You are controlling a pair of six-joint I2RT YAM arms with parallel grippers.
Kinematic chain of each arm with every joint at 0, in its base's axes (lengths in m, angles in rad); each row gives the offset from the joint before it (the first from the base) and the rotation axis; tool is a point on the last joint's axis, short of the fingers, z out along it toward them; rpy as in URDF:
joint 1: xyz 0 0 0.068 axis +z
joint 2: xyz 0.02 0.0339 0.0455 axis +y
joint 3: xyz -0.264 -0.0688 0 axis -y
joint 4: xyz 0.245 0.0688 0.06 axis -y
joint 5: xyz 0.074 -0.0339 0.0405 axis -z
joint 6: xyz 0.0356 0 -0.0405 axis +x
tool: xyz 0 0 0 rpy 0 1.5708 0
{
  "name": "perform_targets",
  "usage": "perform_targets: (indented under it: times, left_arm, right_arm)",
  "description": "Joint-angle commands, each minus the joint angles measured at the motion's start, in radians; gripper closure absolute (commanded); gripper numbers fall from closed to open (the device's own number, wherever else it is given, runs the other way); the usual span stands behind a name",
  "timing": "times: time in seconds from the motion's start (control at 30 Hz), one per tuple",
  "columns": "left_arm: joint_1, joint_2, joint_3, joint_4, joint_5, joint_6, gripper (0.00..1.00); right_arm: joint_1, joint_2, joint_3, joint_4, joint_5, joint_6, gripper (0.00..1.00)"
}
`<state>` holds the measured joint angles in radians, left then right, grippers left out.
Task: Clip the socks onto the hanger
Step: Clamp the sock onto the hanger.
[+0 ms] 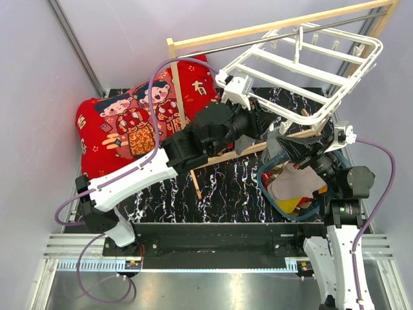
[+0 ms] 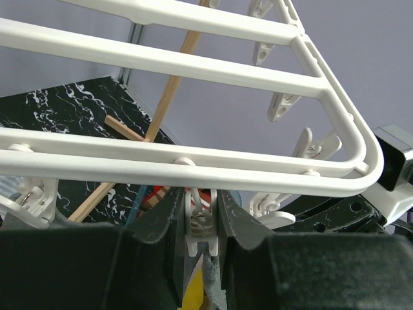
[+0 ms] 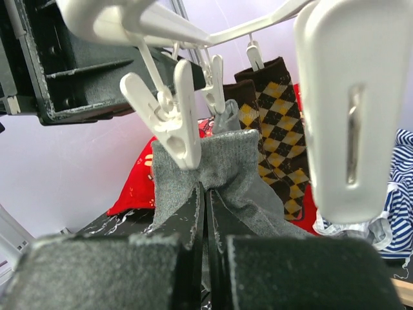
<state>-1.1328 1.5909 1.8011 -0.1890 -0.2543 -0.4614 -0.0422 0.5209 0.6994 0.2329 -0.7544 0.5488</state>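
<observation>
Left gripper (image 2: 200,218) clenches a clip peg (image 2: 197,227) under the hanger (image 2: 193,169) rail, the peg's lower end visible between the jaws. Right gripper (image 3: 205,200) pinches the grey sock (image 3: 229,161), which rises above its jaws; the remainder is hidden.

White-shelled arms (image 1: 132,177) with black joints, looping purple cables (image 1: 153,97), black felt-padded claw fingers (image 3: 184,239), white wrist block (image 1: 233,89)
</observation>
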Motion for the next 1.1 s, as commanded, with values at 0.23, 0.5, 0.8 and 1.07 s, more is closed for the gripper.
perform_targets:
  times: [0.23,0.5,0.8,1.07]
  left_arm:
    - [0.001,0.011,0.058,0.031,0.056,-0.020,0.89]
    - [0.001,0.017,0.060,0.019,0.026,-0.008,0.90]
    - [-0.001,0.020,0.061,0.016,0.043,-0.010,0.89]
    - [-0.001,0.001,0.060,0.016,0.043,0.000,0.62]
  right_arm:
    - [0.001,0.025,0.051,0.086,-0.025,0.020,1.00]
    - [0.001,0.034,0.074,0.106,-0.037,0.033,1.00]
    - [0.001,0.050,0.089,0.124,-0.040,0.040,0.99]
    - [0.001,0.056,0.092,0.126,-0.034,0.040,0.93]
